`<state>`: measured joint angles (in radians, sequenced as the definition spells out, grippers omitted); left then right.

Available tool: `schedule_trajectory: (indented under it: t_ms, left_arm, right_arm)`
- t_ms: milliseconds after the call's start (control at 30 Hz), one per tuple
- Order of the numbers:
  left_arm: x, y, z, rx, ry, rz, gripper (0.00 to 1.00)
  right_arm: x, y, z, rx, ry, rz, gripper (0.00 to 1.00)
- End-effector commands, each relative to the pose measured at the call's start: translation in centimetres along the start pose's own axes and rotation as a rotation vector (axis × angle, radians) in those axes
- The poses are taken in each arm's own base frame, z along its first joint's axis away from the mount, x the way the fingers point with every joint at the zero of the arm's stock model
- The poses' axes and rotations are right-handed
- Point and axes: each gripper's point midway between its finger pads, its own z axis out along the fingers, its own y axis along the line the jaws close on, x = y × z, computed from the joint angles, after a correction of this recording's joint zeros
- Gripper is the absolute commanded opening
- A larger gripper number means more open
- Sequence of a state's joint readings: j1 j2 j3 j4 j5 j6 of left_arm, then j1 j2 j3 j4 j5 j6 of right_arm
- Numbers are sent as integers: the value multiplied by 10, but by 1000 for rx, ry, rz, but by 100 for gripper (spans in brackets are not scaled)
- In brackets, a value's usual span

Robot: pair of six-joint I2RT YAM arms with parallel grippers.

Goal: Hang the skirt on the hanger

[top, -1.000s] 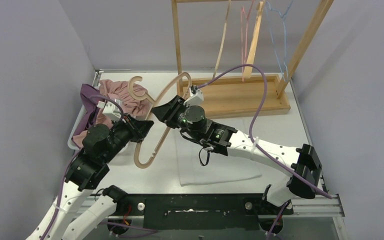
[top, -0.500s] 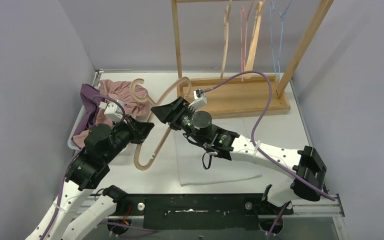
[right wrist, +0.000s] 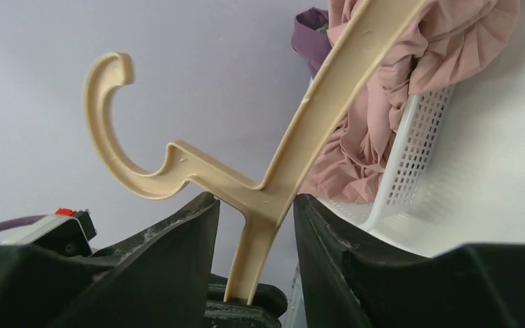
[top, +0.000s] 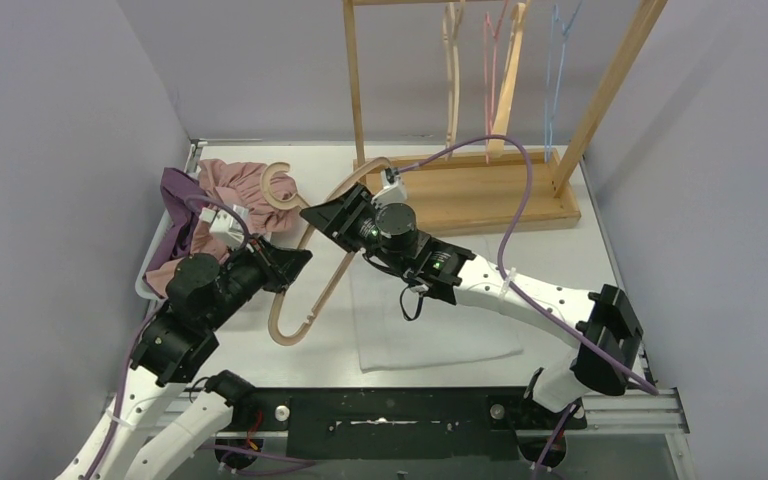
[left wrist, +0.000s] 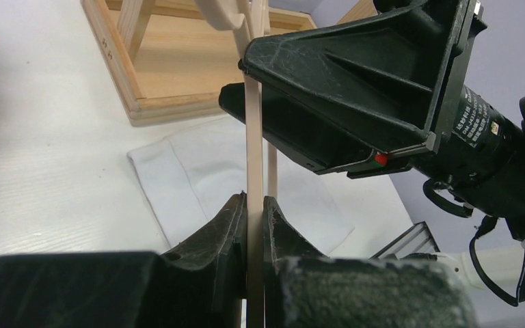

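Top external: left gripper (top: 294,263) tight on hanger (top: 324,291), right gripper (top: 320,217) loose around its neck near rack base (top: 480,222).

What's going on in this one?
The left hand is shut on one arm of the beige hanger. The right hand has its jaws open around the hanger just below its hook, not clamped. The pink skirt lies bunched in the white basket at the back left, not yet on the hanger.

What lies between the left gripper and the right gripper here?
A thin bar of the beige hanger spans it, clamped in the left gripper and rising between the fingers of the right gripper. The left wrist view shows this.
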<state>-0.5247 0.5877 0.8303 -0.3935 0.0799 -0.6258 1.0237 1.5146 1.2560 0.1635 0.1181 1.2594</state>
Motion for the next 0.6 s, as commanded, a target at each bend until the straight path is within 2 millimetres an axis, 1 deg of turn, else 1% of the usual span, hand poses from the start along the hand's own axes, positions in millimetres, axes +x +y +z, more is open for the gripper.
schedule_trajectory:
  t_ms: [0, 33, 133, 267, 300, 333, 400, 467, 500, 567]
  left_arm:
    - [-22, -27, -5, 116, -85, -13, 0]
    - [-22, -28, -6, 124, -87, -18, 0]
    - [-21, -32, -7, 142, -85, -39, 1]
    - [-26, -34, -9, 137, -99, -96, 10]
    - [-27, -34, -10, 131, -106, -113, 16]
    - [-31, -34, -11, 122, -117, -133, 26]
    - [-39, -31, -12, 88, -141, -180, 48]
    - [-48, -27, -15, 39, -170, -222, 64]
    - [-53, -22, -17, 1, -186, -246, 71]
    - [-59, -10, -19, -94, -207, -304, 81]
  right_arm:
    - [1, 28, 3, -85, 38, 36, 41]
    - [3, 29, 4, -98, 51, 46, 38]
    - [3, 35, 3, -158, 66, 73, 25]
    - [-1, 39, -1, -181, 57, 72, 10]
    - [-2, 39, -2, -182, 53, 66, 7]
    - [-3, 39, -3, -179, 50, 62, 5]
    - [-3, 35, -4, -168, 49, 51, 4]
    - [-3, 32, -7, -164, 51, 47, 3]
    - [-2, 31, -9, -166, 54, 45, 3]
    - [0, 28, -13, -166, 64, 32, 3]
